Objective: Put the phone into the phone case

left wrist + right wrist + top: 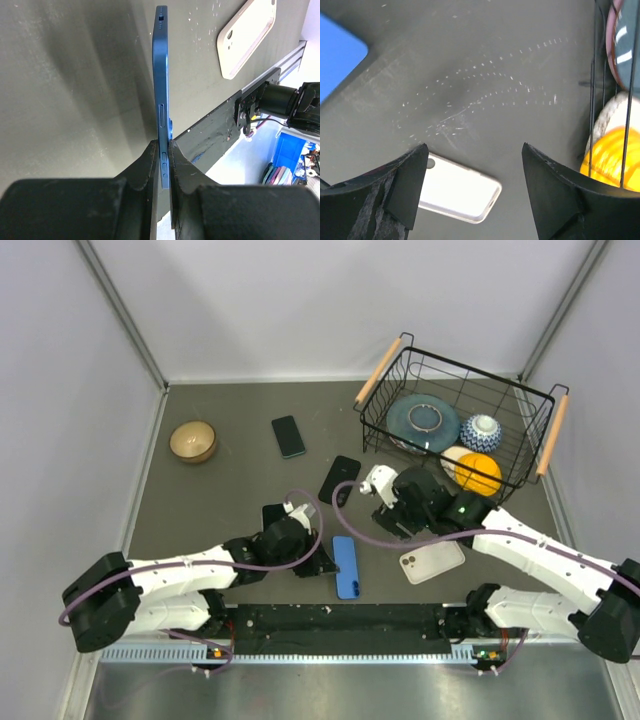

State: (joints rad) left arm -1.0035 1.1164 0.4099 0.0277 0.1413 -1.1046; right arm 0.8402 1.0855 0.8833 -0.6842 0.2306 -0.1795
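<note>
My left pincer [164,148] is almost closed, pinching the blue phone [161,75] by its front and back at one end. That leaves most of its length free to slide into something. The phone is near the front edge of the table [485,75], at the middle. The pale case [247,37] lies flat just to its right, not touching it. My right pincer [474,150] hangs wide open and empty over the case, I judge so it can pin the case down.
</note>
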